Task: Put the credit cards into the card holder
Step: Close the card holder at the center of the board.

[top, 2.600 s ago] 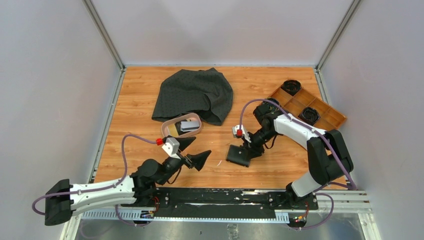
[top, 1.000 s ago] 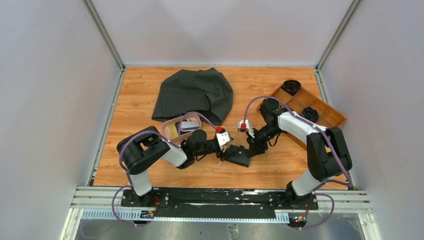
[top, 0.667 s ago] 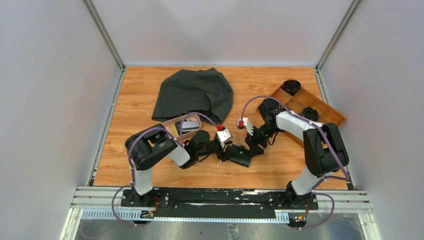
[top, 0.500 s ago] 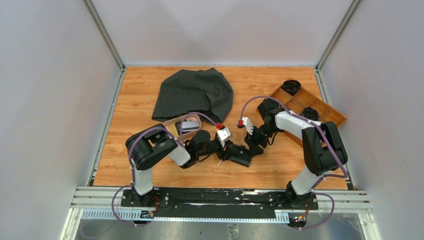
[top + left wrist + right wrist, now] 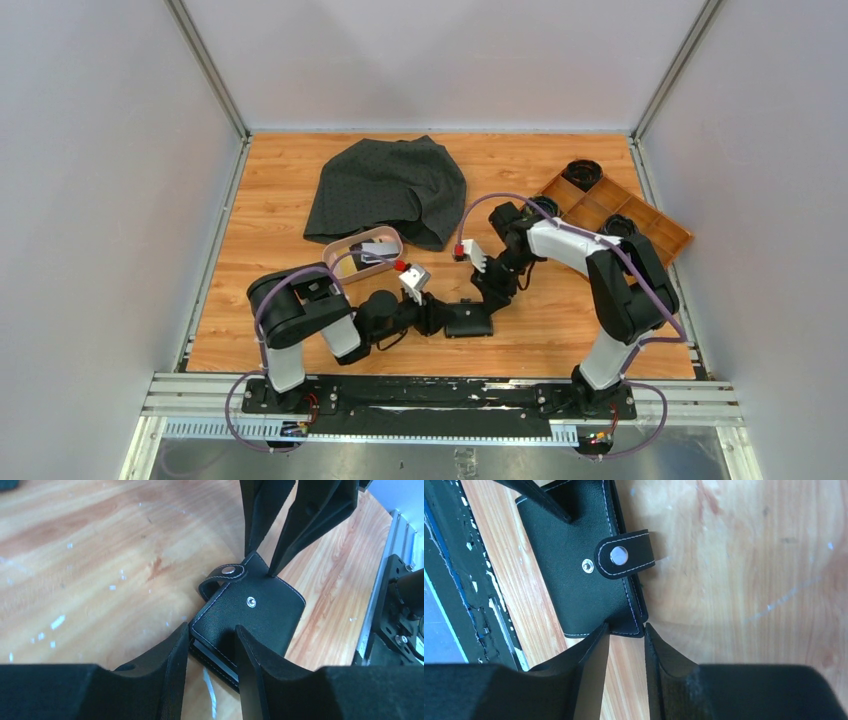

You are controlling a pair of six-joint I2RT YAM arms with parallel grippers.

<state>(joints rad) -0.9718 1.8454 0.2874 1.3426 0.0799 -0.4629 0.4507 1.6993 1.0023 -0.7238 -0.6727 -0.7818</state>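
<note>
Lying folded shut, the card holder hides its inner pockets.

**A:** so where's the card holder sitting?

**B:** flat on the table, front middle. The left gripper is at its left end and the right gripper is at its back-right corner. The dish is behind-left of it with the credit cards in it. The cloth is just behind the dish, and the tray is at the back right.

walls: pale grey panels seen at back and both sides | corners: slanted metal posts fitted | table: wood-grain top, evenly lit, soft glare noted in wrist views | near edge: metal rail and black plate mounted
</note>
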